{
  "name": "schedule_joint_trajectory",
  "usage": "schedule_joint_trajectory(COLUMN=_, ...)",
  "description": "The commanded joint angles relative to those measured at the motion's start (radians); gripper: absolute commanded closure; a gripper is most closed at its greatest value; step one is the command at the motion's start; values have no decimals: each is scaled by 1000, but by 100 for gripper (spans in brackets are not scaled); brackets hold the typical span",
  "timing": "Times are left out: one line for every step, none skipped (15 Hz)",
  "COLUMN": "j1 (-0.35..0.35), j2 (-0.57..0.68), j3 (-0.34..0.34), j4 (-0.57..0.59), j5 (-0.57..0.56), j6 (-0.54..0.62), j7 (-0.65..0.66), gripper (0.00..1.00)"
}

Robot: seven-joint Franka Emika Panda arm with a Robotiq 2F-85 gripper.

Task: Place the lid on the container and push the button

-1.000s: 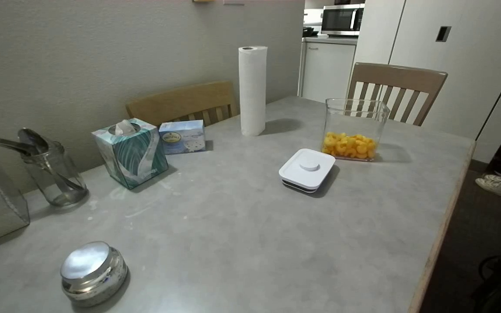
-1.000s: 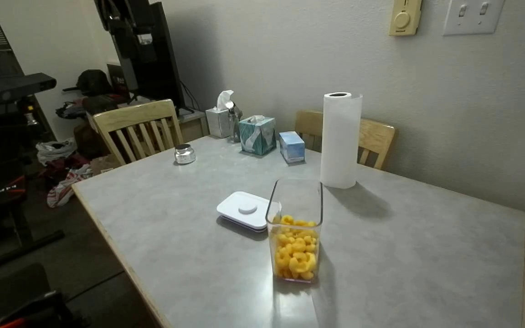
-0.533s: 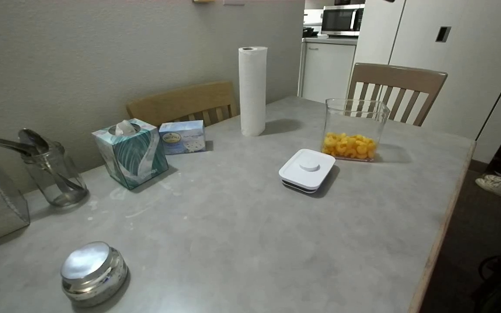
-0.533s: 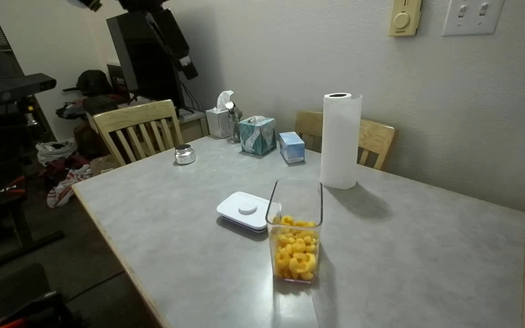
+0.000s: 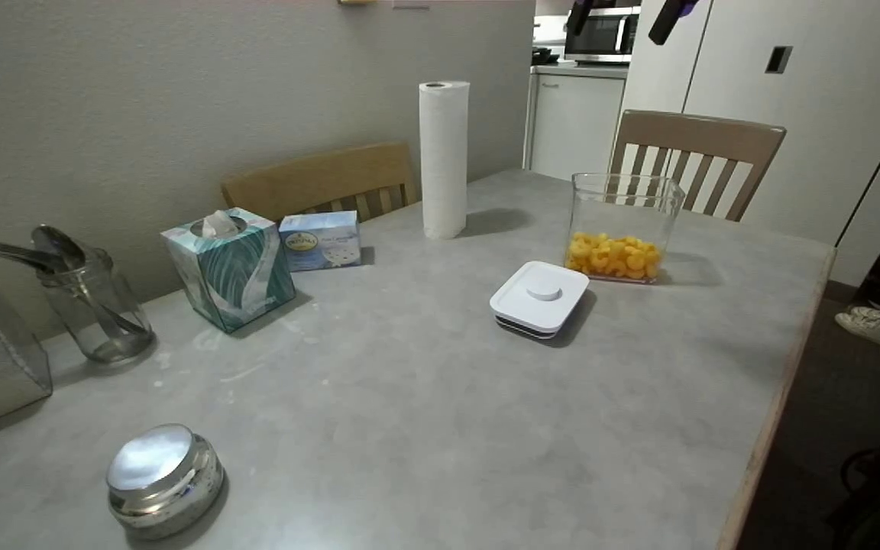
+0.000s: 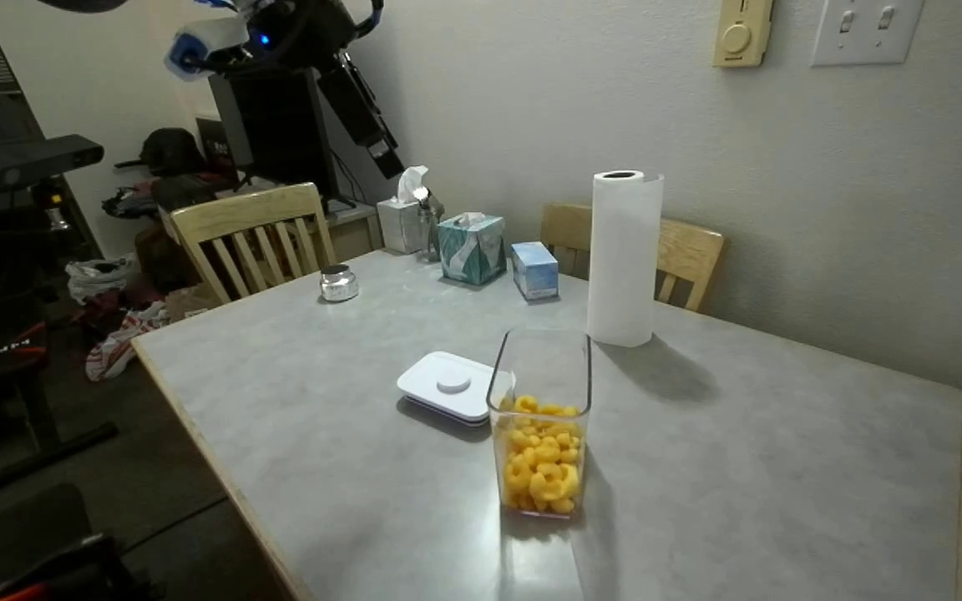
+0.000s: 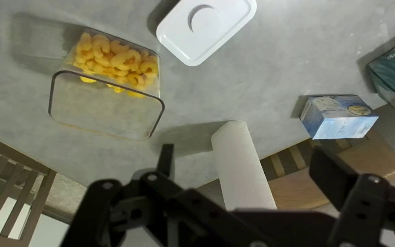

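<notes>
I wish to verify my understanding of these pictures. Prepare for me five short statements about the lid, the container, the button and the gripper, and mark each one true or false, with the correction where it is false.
1. The lid lies on the table, off the container. True.
2. The container is full to its rim. False: the yellow pieces fill only its lower part.
3. The gripper is open and holds nothing. True.
4. The teal tissue box is the nearest thing to the lid. False: the container is.
5. The button is a round disc raised in the middle of the lid. True.
</notes>
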Motion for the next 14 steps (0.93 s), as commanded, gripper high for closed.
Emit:
schedule_joint_trajectory(j1=-8, j2=4, j3=6, j4=1, j5=-3, j6=-8, j7=13, gripper=0)
schedule_joint_trajectory(j1=-20, j2=23, j3=13, j4=13, j5=-23, j6=-27, j7=50, gripper=0)
schedule_joint_trajectory(j1=-23, j2=45, j3=11, j4=24, j5=-24, j6=-37, j7=70, gripper=0)
schedule_joint_trajectory(j1=-32, j2=66, j3=14, j4=34, j5=-47, j6=-47, j7=109, gripper=0)
schedule_joint_trajectory(j1=-32, j2=96, j3=8, j4=48, j5=-47, j6=-59, j7=127, gripper=0)
schedule_joint_trajectory(j1=-26, j2=122, j3=-2, j4=61, j5=-38, j6=-70, j7=135, gripper=0)
schedule_joint_trajectory(j1=-21, j2=149, j3=-13, j4=75, j5=-27, j6=-83, j7=136, gripper=0)
schedule_joint_trajectory(j1=-18, j2=177, j3=-21, j4=91, j5=-31, j6=-91, j7=148, gripper=0)
schedule_joint_trajectory(j1=-13, j2=205, j3=-32, j4=109, j5=-28, j6=-100, j7=153, gripper=0)
schedule_joint_trajectory(j1=-8, j2=229, j3=-41, j4=125, j5=-31, j6=-103, j7=162, gripper=0)
schedule_joint_trajectory(j1=-2, j2=256, j3=-50, j4=142, j5=-31, j6=-103, j7=170, gripper=0)
schedule_joint_trajectory(j1=4, j2=283, j3=-59, j4=160, j5=-23, j6=-99, j7=174, gripper=0)
schedule_joint_trajectory(j1=11, j2=309, j3=-67, j4=179, j5=-10, j6=-101, j7=173, gripper=0)
schedule_joint_trajectory(j1=18, j2=335, j3=-73, j4=195, j5=14, j6=-92, j7=159, gripper=0)
